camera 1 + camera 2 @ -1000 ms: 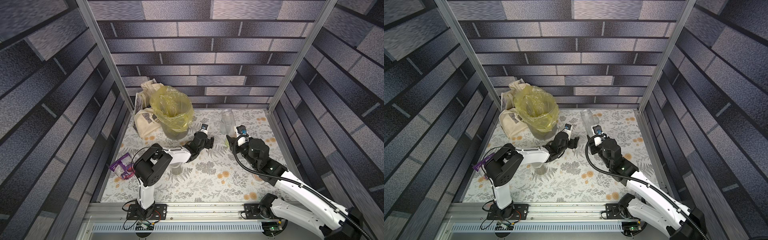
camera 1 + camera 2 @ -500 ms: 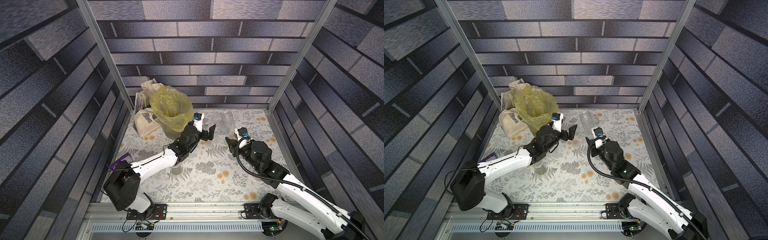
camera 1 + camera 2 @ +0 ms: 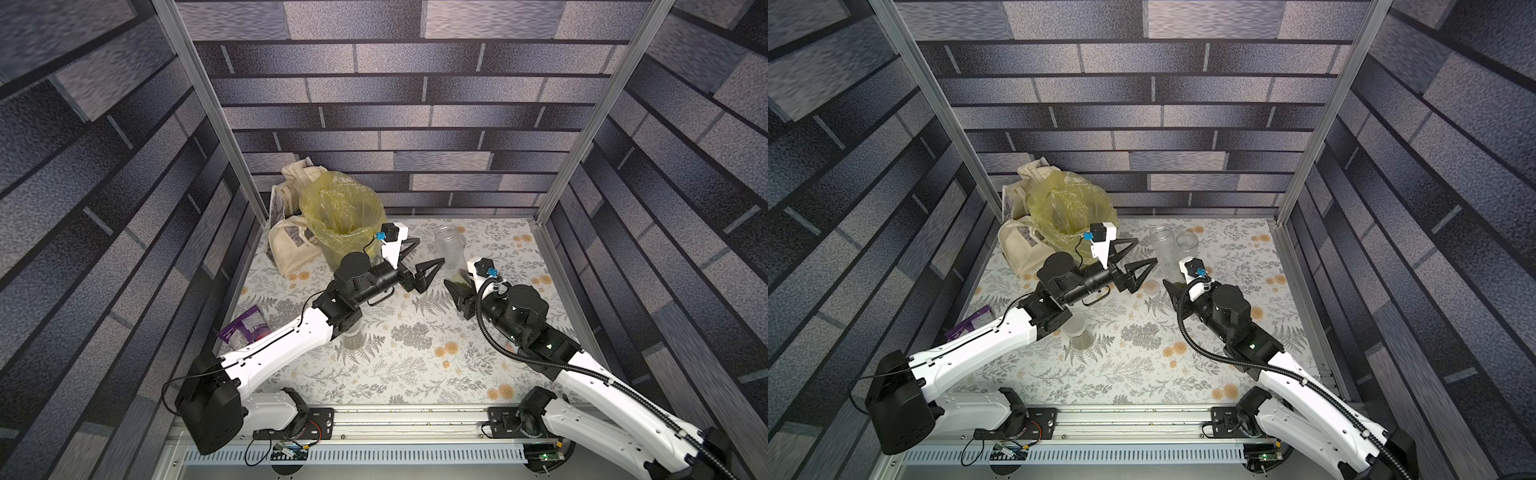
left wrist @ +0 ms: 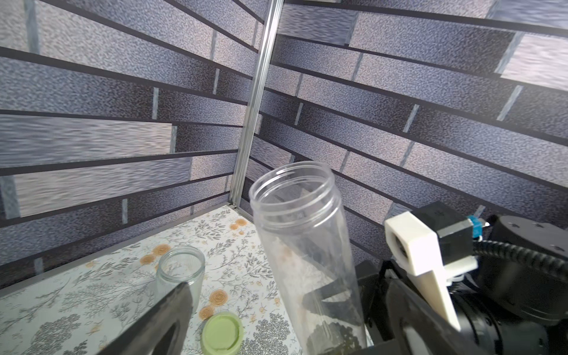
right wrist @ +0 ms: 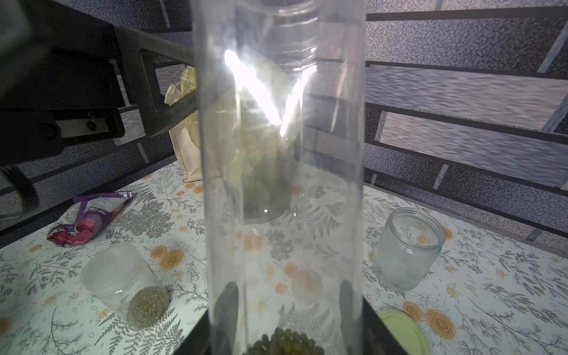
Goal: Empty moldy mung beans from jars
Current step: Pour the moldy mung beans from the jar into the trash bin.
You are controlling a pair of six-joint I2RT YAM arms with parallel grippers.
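Three jars by my count: the tall jar (image 3: pixel 451 249), lid off, with a little heap of mung beans (image 5: pixel 285 339) at the bottom, an empty ribbed jar (image 3: pixel 1186 243) behind it, and a lidded jar (image 5: pixel 123 282) of beans under the left arm. Two claws: the right gripper (image 3: pixel 457 287) is clamped round the tall jar's base, roughly upright, and the left gripper (image 3: pixel 430 250) hangs spread wide, holding nothing, just beside it.

3 jars (image 5: pixel 282 184) (image 5: pixel 408 249) (image 5: pixel 123 282), 3 lids (image 5: pixel 402 332) (image 5: pixel 104 267) (image 3: pixel 1150 286), 1 bin (image 3: pixel 320 232), 1 tote (image 3: pixel 286 249), 1 pouch (image 5: pixel 89 215)

olive-green mung beans (image 5: pixel 284 339), yellow bag (image 3: pixel 340 212), pale green lid (image 4: pixel 222 333), grey-fern, orange-flower tablecloth (image 3: pixel 395 357).
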